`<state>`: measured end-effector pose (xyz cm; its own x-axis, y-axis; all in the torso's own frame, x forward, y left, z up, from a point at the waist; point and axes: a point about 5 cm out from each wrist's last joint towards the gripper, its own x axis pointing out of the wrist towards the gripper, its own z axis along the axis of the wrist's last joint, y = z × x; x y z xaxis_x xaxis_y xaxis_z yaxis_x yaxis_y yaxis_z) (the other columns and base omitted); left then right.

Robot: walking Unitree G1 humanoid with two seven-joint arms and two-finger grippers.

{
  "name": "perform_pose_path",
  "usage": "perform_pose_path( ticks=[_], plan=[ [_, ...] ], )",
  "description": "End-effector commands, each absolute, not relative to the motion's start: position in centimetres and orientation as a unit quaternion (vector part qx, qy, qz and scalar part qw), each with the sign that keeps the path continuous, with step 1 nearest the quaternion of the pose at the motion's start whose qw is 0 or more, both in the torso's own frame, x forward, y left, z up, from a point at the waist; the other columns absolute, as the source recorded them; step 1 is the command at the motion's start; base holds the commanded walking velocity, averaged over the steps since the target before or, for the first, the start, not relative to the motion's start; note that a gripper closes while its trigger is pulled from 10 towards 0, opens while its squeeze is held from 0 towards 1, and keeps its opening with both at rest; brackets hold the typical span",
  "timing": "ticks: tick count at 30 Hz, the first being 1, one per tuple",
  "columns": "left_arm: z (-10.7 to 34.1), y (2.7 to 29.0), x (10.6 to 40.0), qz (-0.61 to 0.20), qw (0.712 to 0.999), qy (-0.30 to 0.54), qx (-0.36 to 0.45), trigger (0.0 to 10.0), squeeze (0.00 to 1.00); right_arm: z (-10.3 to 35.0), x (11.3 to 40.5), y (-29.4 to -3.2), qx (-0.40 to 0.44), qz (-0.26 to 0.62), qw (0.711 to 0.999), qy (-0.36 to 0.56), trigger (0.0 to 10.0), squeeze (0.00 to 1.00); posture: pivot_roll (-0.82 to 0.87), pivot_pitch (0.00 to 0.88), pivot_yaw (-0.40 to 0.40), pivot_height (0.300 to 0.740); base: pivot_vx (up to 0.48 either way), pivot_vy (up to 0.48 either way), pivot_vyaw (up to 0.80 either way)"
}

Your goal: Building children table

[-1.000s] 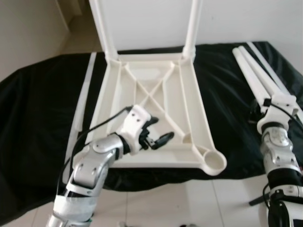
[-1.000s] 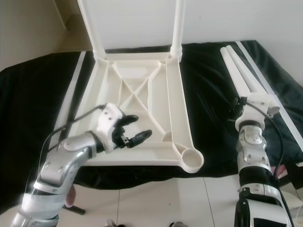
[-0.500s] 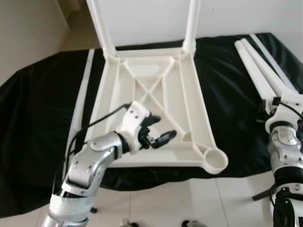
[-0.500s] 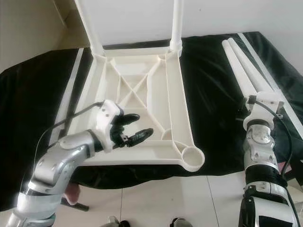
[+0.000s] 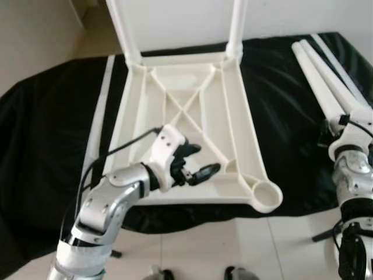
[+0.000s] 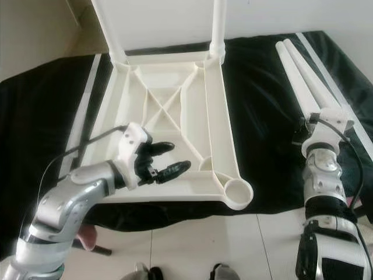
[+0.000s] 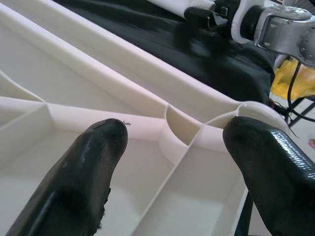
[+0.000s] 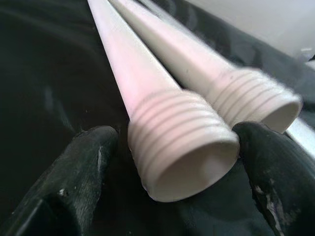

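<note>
A black cloth (image 5: 41,134) covers the surface before me — a bed or low table, I can't tell which. On it lies the white tabletop (image 5: 192,125), upside down with its ribs showing, two legs standing at its far corners. Two loose white legs (image 5: 323,81) lie side by side to my right — a thin white strip (image 5: 99,116) to my left.
</note>
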<state>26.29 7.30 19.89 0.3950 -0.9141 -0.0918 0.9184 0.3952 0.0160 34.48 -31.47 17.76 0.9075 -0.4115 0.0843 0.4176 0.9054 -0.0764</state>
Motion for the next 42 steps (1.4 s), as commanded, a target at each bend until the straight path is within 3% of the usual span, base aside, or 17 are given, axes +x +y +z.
perform_pose_path(
  ticks=[1, 21, 22, 24, 25, 27, 28, 29, 37, 42],
  plan=[
    [19.8, 7.3, 25.6, -0.571, 0.819, 0.041, 0.029, 10.0, 0.00, 17.0, 34.5, -31.4, -0.034, -0.203, 0.978, -0.011, 10.0, 0.00, -0.04, 0.199, 0.090, 0.740, 0.000, 0.000, 0.00],
    [20.0, 6.9, 25.4, -0.570, 0.820, 0.050, 0.022, 10.0, 0.00, 17.1, 35.5, -30.3, -0.025, -0.118, 0.993, -0.005, 10.0, 0.00, -0.04, 0.210, 0.097, 0.740, 0.000, 0.000, 0.00],
    [20.0, 6.9, 25.5, -0.569, 0.820, 0.050, 0.022, 10.0, 0.00, 17.0, 35.6, -30.2, -0.018, -0.114, 0.993, -0.001, 4.4, 0.00, -0.04, 0.209, 0.097, 0.740, 0.000, 0.000, 0.00],
    [20.0, 6.9, 25.5, -0.569, 0.820, 0.050, 0.022, 10.0, 0.00, 17.0, 35.6, -30.2, -0.018, -0.114, 0.993, -0.001, 4.4, 0.00, -0.04, 0.209, 0.097, 0.740, 0.000, 0.000, 0.00],
    [20.1, 6.8, 25.6, -0.566, 0.823, 0.051, 0.019, 10.0, 0.00, 16.8, 35.6, -29.8, -0.018, -0.096, 0.995, 0.003, 0.0, 0.00, -0.04, 0.205, 0.094, 0.740, 0.000, 0.000, 0.00],
    [20.1, 6.7, 25.8, -0.563, 0.824, 0.052, 0.016, 10.0, 0.00, 16.5, 35.7, -29.6, -0.018, -0.084, 0.996, 0.009, 0.0, 0.00, -0.05, 0.203, 0.090, 0.740, 0.000, 0.000, 0.00],
    [20.0, 6.5, 25.8, -0.562, 0.825, 0.051, 0.013, 10.0, 0.00, 16.2, 35.6, -29.3, -0.019, -0.076, 0.997, 0.012, 8.5, 0.00, -0.05, 0.199, 0.081, 0.740, 0.000, 0.000, 0.00],
    [20.1, 6.3, 25.8, -0.561, 0.826, 0.050, 0.009, 10.0, 0.00, 16.0, 35.6, -29.0, -0.019, -0.071, 0.997, 0.012, 10.0, 0.00, -0.06, 0.198, 0.079, 0.740, 0.000, 0.000, 0.00],
    [19.9, 5.7, 25.7, -0.560, 0.827, 0.050, -0.005, 10.0, 0.00, 15.2, 35.1, -27.8, -0.020, -0.054, 0.998, 0.005, 10.0, 0.00, -0.07, 0.187, 0.067, 0.740, 0.000, 0.000, 0.00],
    [19.7, 4.1, 25.4, -0.566, 0.823, 0.045, -0.023, 10.0, 0.00, 14.0, 33.5, -24.8, -0.012, -0.027, 0.999, -0.027, 10.0, 0.00, -0.10, 0.165, 0.023, 0.740, 0.000, 0.000, 0.00]
  ],
)
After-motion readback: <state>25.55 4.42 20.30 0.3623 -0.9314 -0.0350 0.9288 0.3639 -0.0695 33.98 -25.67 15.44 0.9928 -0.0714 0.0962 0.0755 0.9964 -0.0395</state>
